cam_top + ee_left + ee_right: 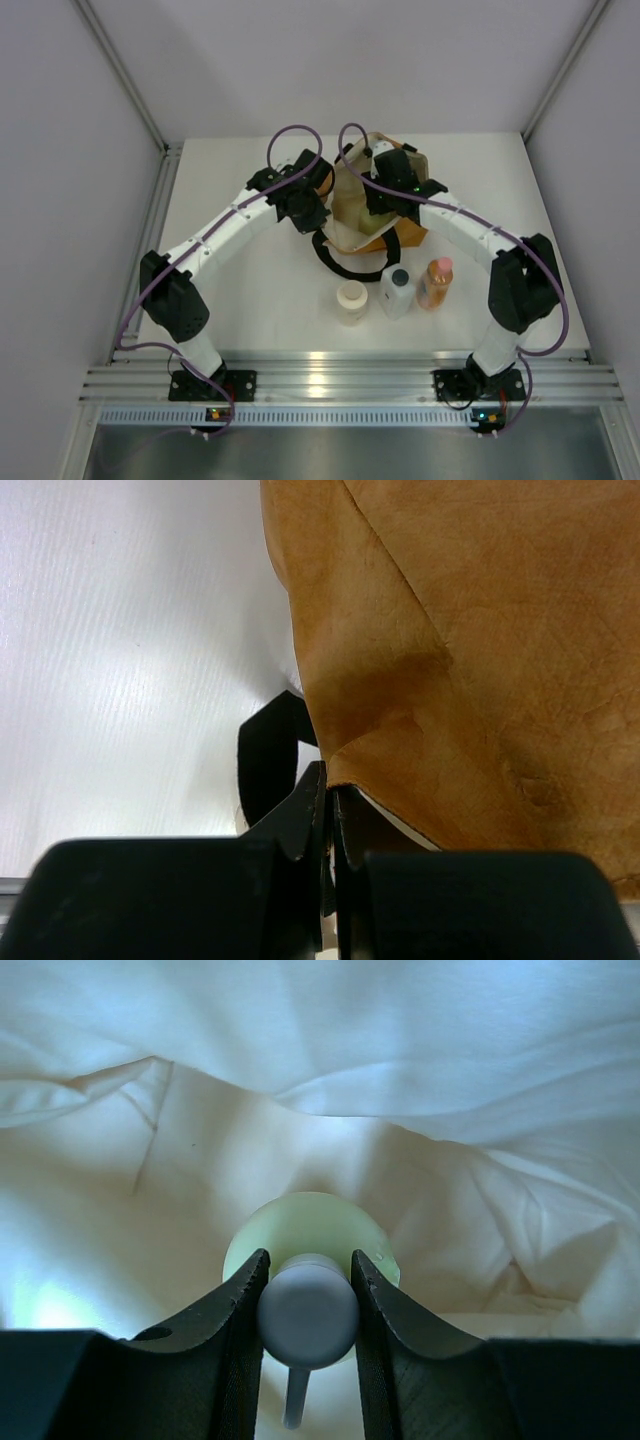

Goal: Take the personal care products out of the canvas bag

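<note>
Bag lining [330, 1080] close rnd bottle [310, 1225]

The overhead camera sat high behind me and looked steeply down on the whole table [250, 300]; my left wrist camera looked out past its own fingers [300, 825], close against the outside of the canvas bag [470, 660]; my right wrist camera pointed down inside that bag, very near the yellow-green bottle [310, 1228]; only the bag appeared in all three.
</note>
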